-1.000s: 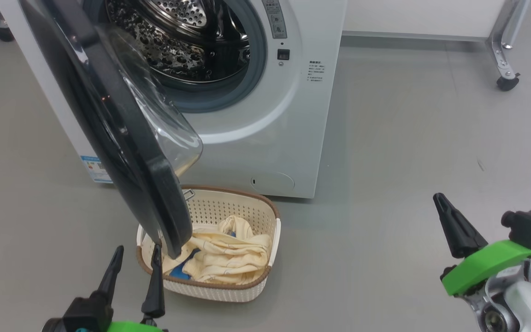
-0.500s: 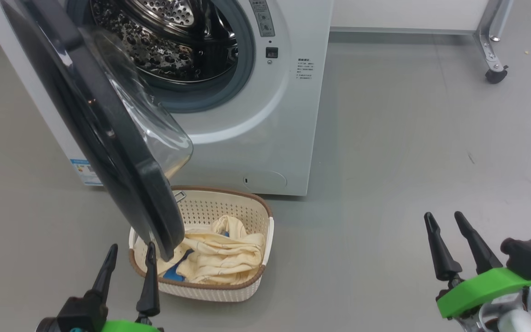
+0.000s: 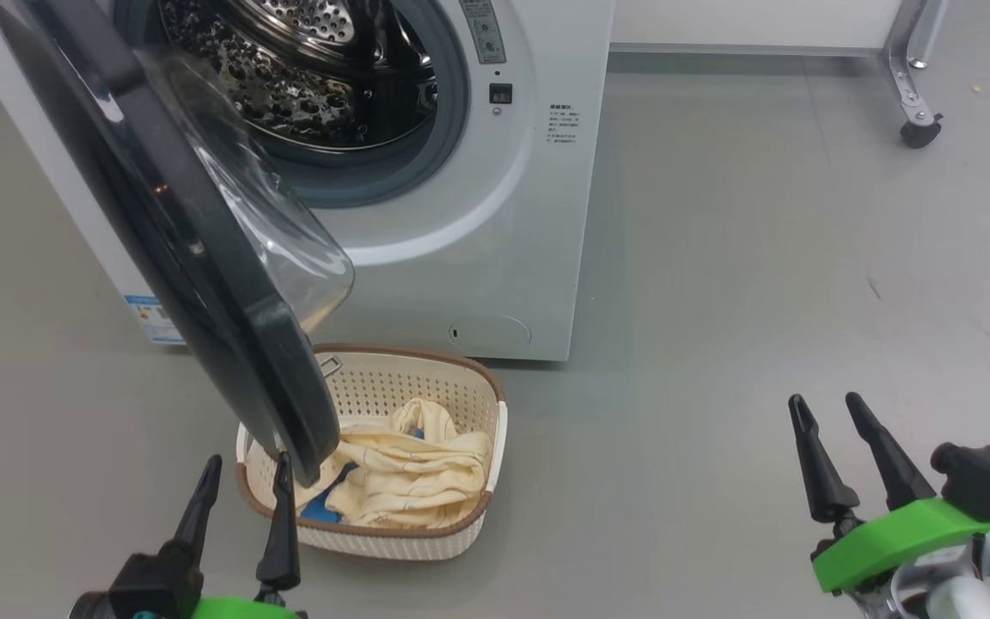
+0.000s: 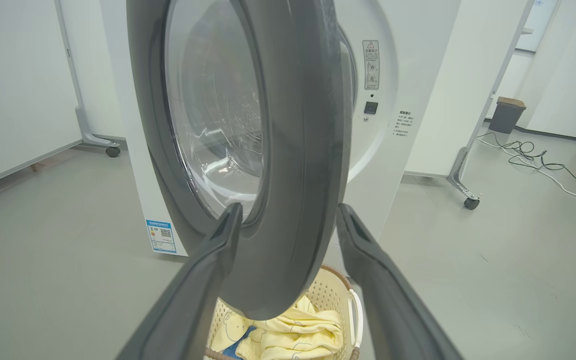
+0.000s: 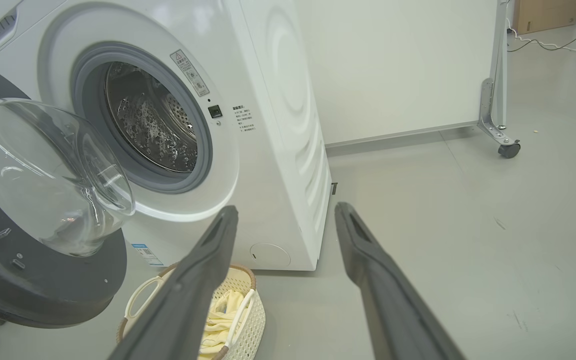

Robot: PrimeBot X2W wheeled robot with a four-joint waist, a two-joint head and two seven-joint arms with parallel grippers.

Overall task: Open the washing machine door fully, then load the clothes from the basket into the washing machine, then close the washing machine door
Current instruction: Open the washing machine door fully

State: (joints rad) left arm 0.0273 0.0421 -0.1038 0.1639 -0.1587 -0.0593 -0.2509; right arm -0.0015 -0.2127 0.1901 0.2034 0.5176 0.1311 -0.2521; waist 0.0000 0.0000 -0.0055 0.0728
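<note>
**Door** [image 3: 203, 258]: is being shown partly open, standing out at an angle from the washing machine [image 3: 495, 241], its lower edge hanging over the near left corner of the basket [image 3: 469, 378]. It is being judged stiff and fairly heavy on its hinge. The glossy black rim [image 3: 297, 378] is being judged slippery, so its outer edge is being favoured for a hook or push, and the glass bowl [image 3: 289, 249] is being left alone

**Clothes** [image 3: 409, 481]: are being held in the basket, which is sitting on the floor [image 3: 718, 301] just in front of the machine. They are being judged soft, light and limp. A raised fold near the top is being favoured for a pinch

**Left gripper** [image 3: 250, 458]: its fingers are being held apart with nothing gripped. In the left wrist view the door's rim is lying between them, and contact cannot be told

**Right gripper** [image 3: 823, 397]: its fingers are being held apart and empty, over bare floor, well apart from the machine
</note>
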